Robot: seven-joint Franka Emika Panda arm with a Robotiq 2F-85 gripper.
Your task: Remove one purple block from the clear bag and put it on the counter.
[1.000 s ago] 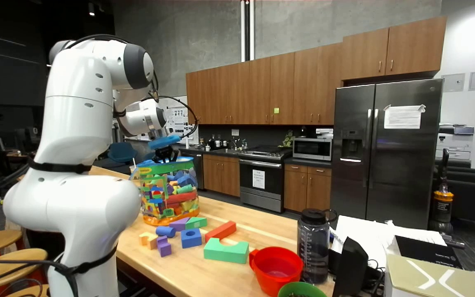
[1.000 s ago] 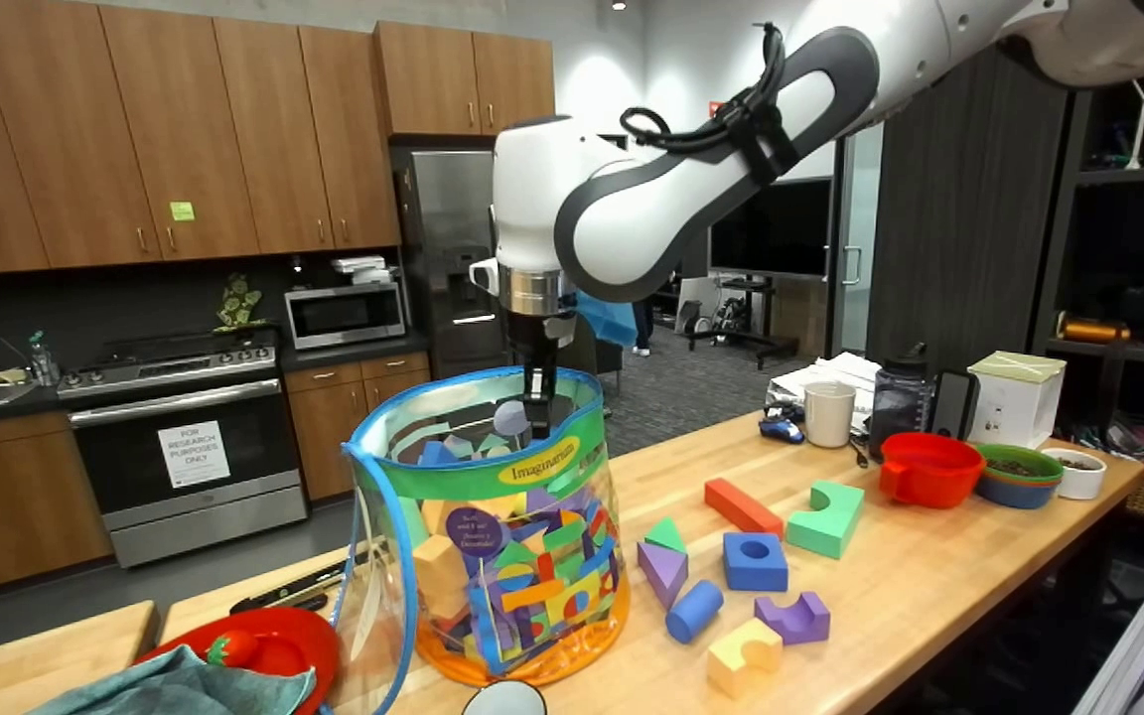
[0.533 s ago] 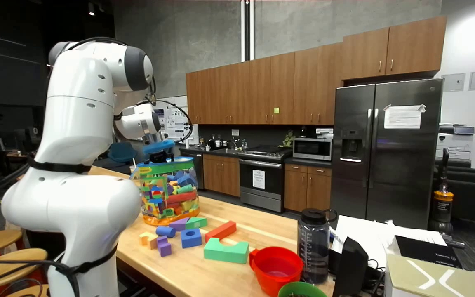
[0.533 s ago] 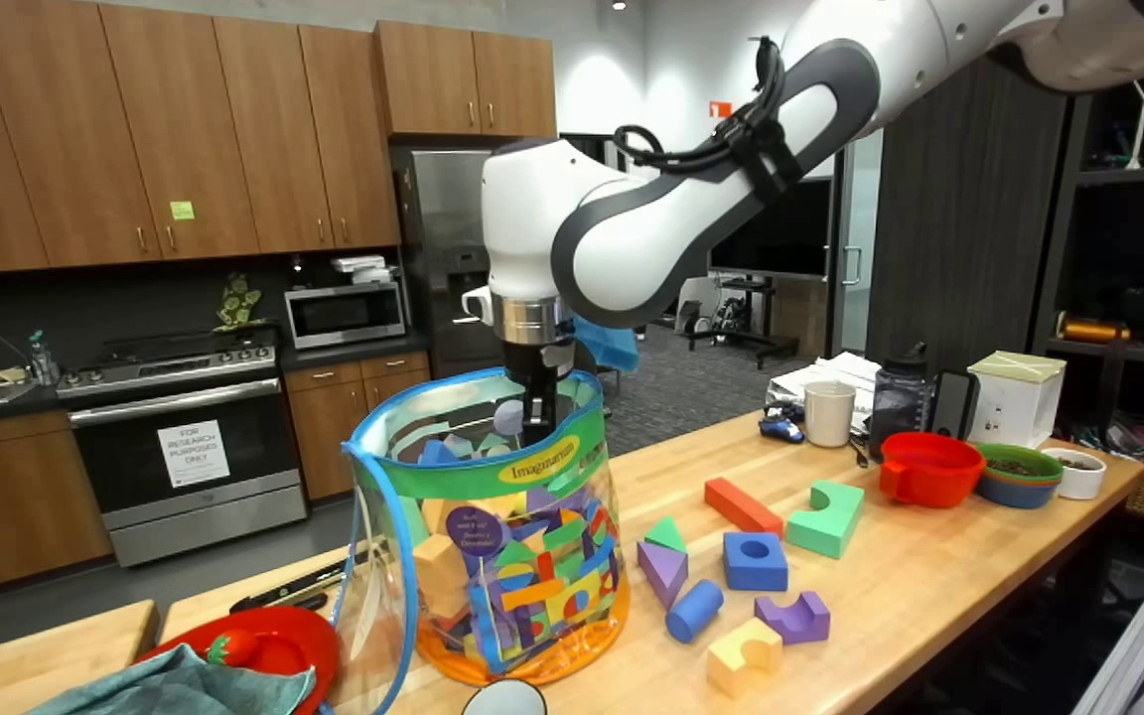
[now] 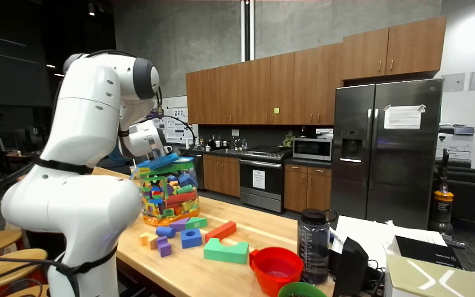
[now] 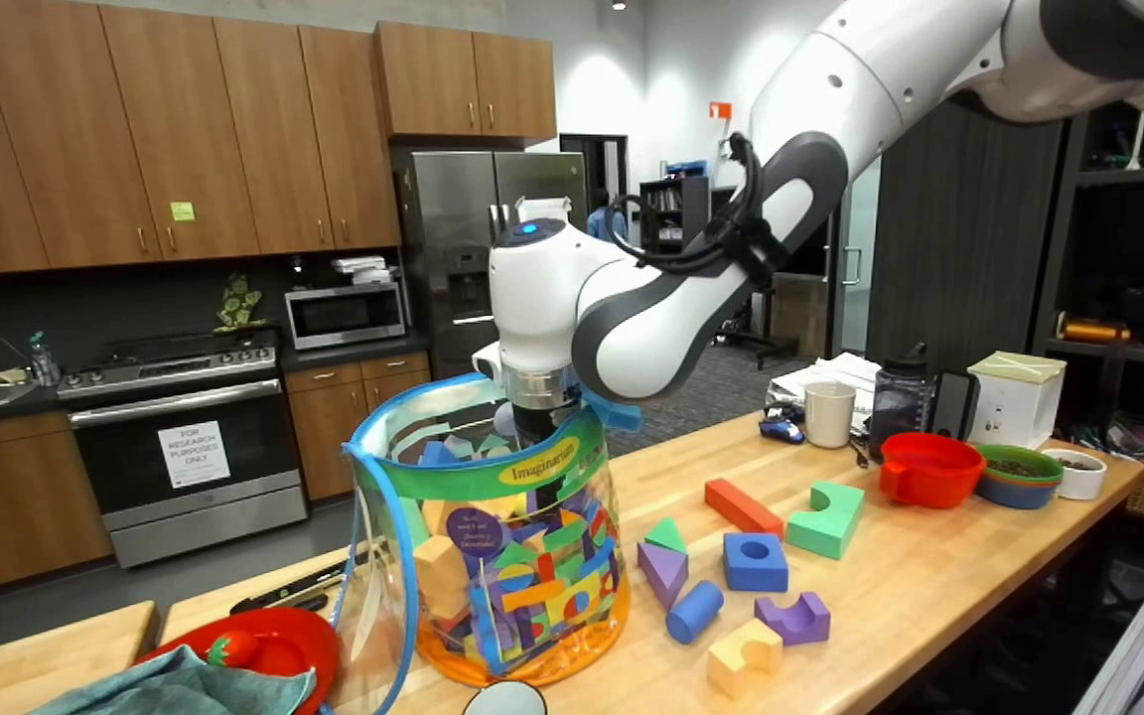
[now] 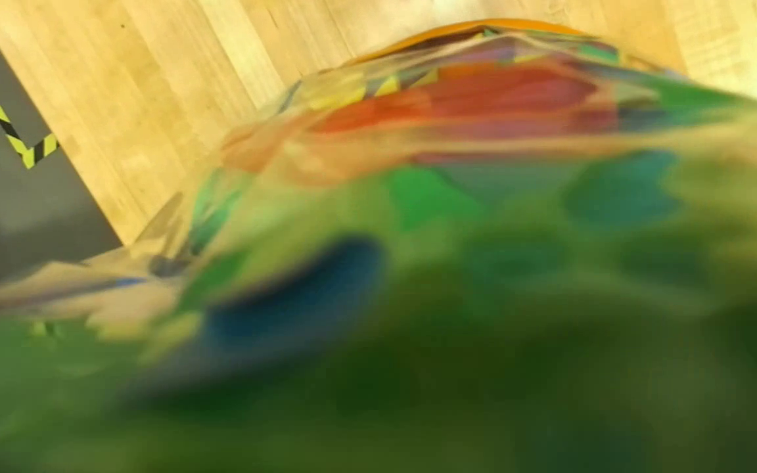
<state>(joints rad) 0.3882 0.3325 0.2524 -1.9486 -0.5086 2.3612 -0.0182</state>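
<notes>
Gripper (image 6: 546,495) is down in the clear bag (image 6: 463,483), through the open mouth; dark tip visible through the clear wall in an exterior view. Fingers too hidden: cannot tell whether they're spread, pressed together or pinching something. Wrist view no help, mostly blurred green, no fingers showing. Bag stands upright on the counter (image 6: 939,576) between the two long edges, well apart from the red cup (image 6: 920,487) toward an end corner.

Progress (judged): reach-and-grasp stage. Done: gripper inside bag. Left: secure one purple block, lift it clear of the mouth, set it on the counter. Target presumably among the mixed blocks (image 6: 532,594) in the bag; purple pieces (image 6: 580,500) show through the wall near the tip, can't tell which is meant.

Two loose purples lie on the counter: purple triangle (image 6: 662,571) just beside the bag, purple arch (image 6: 793,618) nearer the robot-side long edge. Probably neither is this pick, given where the gripper is. Bare wood toward that edge looks a fair drop spot.
</notes>
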